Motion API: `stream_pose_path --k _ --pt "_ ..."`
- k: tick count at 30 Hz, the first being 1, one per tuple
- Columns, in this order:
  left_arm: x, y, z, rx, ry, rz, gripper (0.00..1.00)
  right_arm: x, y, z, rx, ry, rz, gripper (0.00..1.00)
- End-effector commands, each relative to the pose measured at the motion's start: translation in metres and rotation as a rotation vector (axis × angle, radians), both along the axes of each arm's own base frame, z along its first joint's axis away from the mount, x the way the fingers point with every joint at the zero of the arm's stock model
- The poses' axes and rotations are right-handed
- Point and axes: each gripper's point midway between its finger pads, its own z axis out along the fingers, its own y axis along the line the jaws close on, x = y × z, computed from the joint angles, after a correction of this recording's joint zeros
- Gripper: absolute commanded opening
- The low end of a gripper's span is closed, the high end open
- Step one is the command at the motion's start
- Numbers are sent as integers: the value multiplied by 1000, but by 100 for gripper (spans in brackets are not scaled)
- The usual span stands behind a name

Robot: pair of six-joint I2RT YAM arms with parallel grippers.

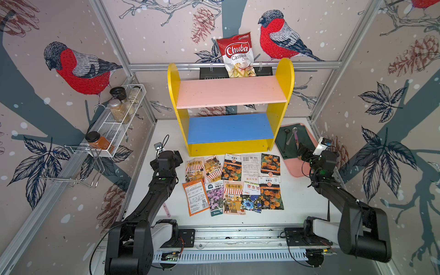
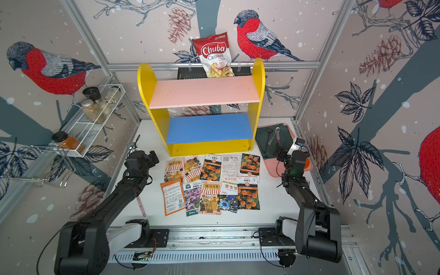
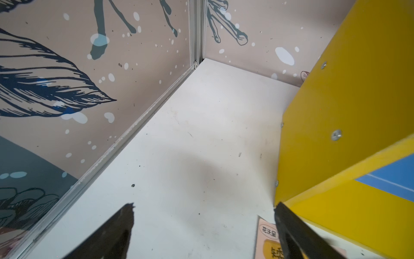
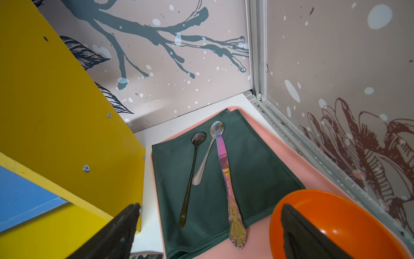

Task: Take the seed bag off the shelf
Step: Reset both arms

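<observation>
Logging shelf (image 1: 283,81) upright at back centre of white table (image 1: 297,207), pink board over blue board. Finding seed bags (image 1: 232,167) off both boards, laid flat in two rows on table just in front of shelf's yellow base, several overlapping. Recording left gripper (image 3: 204,205) low over bare table beside shelf's left front corner, with fingers (image 3: 112,233) spread wide and nothing between them; catching corner of leftmost bag just beside one finger in left wrist view. Recording right gripper (image 4: 210,204) likewise spread wide and gripping nothing, poised over pink tray (image 4: 259,244) to right of shelf, with one finger above orange bowl (image 4: 336,219). Noting green cloth (image 4: 257,168) on tray, with three utensils (image 4: 224,166) side by side on it. Noting red chips bag (image 1: 237,56) standing behind shelf against back wall, above pink board's rear edge in both top views.
</observation>
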Motion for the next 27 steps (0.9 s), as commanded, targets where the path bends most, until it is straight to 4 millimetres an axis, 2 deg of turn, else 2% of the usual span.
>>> stream_pose_path --k 1,2,5,9,14,20,27 --pt "23 -11 22 76 -127 -140 97 2 -6 26 -84 -140 -27 100" --pt "25 -11 19 95 -123 -149 97 4 -7 18 -92 -124 -27 100" --pt "30 -14 7 108 -123 -210 97 6 -6 9 -113 -120 -28 100" --pt "31 -20 -1 107 -176 -300 97 9 5 11 -160 -138 7 100" --pt "34 -22 -16 95 -151 -327 97 6 16 10 -195 -134 40 100" --pt "35 -20 -18 104 -155 -331 97 2 30 5 -235 -109 57 100" --pt "31 -23 -15 106 -173 -349 97 -7 66 -3 -283 -102 119 100"
